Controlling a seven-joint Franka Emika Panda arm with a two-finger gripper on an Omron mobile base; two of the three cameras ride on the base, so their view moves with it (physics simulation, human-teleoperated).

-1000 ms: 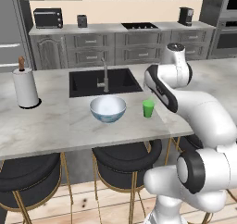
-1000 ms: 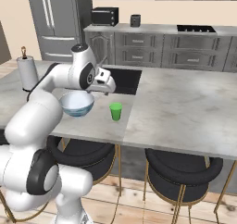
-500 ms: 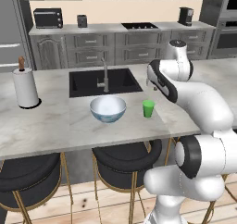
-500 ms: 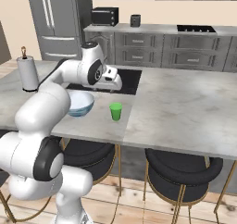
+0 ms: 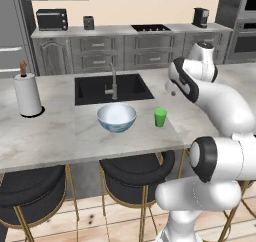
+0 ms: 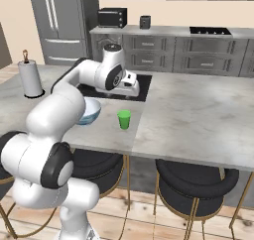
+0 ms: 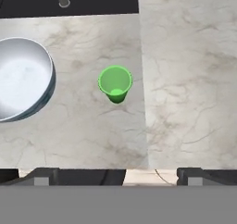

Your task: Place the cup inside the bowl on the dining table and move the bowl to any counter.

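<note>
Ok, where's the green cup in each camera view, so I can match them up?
Left base view: green cup centre-right, right of the bowl.
Right base view: cup centre, bowl to its left.
Hand view: cup near the middle, bowl at left edge.
Shared landmark: the black sink.

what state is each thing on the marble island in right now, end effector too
small bright green cup: upright, empty, on the table beside the bowl, not touching it.
wide white bowl with pale blue outside: upright, empty.
white paper towel roll: standing upright.
black inset sink: empty, faucet not running.
end effector: open, holding nothing.
</note>
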